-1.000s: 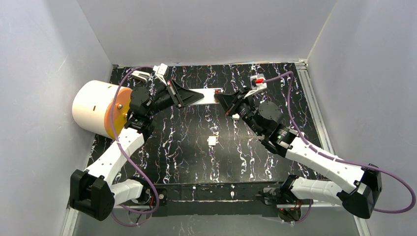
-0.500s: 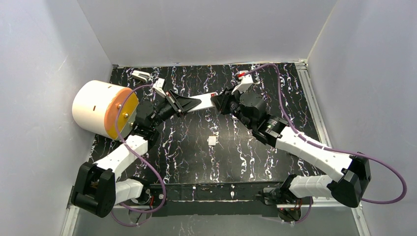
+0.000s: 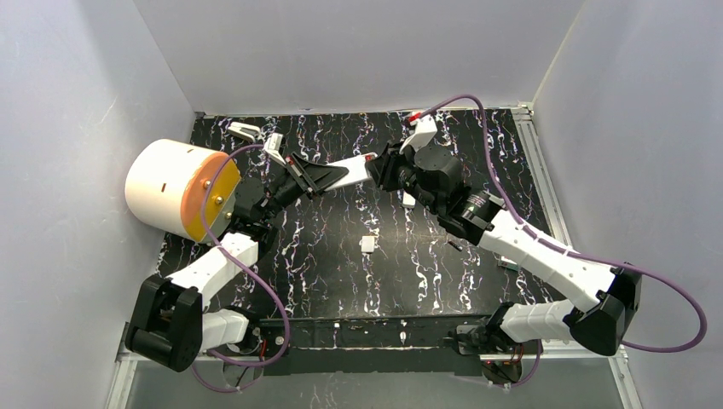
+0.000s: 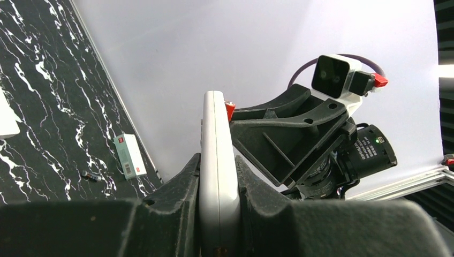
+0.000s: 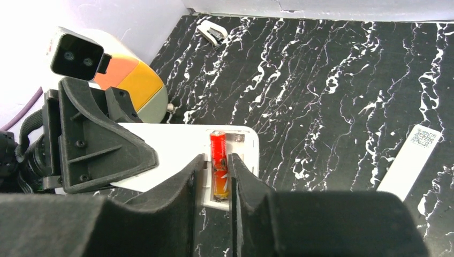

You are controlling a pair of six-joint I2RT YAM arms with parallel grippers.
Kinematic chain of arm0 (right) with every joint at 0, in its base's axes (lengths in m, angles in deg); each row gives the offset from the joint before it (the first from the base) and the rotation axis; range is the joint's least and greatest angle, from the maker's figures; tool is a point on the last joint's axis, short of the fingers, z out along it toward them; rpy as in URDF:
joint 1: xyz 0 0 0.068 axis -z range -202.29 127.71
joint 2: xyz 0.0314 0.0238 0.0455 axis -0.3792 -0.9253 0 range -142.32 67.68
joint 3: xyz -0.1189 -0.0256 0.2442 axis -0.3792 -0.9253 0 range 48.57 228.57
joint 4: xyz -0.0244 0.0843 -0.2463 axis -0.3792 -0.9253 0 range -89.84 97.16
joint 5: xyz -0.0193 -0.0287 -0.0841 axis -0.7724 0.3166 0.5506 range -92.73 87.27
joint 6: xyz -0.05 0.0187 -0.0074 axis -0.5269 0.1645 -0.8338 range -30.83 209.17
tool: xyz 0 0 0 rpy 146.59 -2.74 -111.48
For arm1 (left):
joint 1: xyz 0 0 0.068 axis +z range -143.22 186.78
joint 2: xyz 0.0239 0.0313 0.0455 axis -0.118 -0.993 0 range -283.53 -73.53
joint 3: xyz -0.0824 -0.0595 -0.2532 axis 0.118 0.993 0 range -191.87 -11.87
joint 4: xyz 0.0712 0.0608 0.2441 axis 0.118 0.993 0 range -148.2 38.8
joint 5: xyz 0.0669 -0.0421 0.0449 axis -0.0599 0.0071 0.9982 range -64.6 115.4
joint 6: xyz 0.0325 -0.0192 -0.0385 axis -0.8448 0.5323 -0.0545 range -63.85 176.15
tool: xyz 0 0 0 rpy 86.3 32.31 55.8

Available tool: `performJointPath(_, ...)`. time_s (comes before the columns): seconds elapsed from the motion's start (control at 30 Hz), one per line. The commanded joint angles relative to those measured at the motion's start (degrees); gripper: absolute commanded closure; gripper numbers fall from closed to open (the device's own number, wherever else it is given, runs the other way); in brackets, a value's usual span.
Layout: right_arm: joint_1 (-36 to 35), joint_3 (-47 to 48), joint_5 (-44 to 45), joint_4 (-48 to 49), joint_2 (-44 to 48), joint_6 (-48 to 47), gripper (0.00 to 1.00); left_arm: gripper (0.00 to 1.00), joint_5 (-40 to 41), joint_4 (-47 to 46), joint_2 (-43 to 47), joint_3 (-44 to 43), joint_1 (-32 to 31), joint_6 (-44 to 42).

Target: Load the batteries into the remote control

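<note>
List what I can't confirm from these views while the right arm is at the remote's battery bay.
Right wrist view: the battery has its near end hidden between the right gripper's fingers; seated or pinched, unclear.
Top view: the right gripper covers the bay of the remote.
Left wrist view: the remote, clamped in the left gripper, shows edge-on; bay unseen.
Left wrist view: a dark speck on the table is too small to identify.

The black, white-veined table (image 3: 341, 281) was enclosed on three sides by plain pale grey walls (image 3: 358, 51) and was evenly lit.
</note>
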Motion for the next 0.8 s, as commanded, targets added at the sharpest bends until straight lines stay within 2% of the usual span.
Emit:
performJointPath(0.0, -0.1, 0.6, -2.3, -13.8, -2.5, -0.5, 0.64, 1.0, -0.5, -16.2, 3.0, -1.7, -1.0, 4.4)
performJointPath(0.13, -0.1, 2.1, -1.8, -13.8, -2.3, -0.4, 0.57, 1.0, -0.5, -16.3, 2.9, -1.4, -1.0, 4.4)
performJointPath(0.4, 0.0, 4.6, 0.7, -14.1, -3.3, -0.4, 0.52, 1.0, -0.8, -16.4, 2.7, -1.4, -1.0, 4.5)
performJointPath(0.77, 0.0, 11.3, 5.9, -18.4, -5.5, 0.3, 0.49, 1.0, -0.6, -16.2, 2.1, -1.2, -1.0, 4.5)
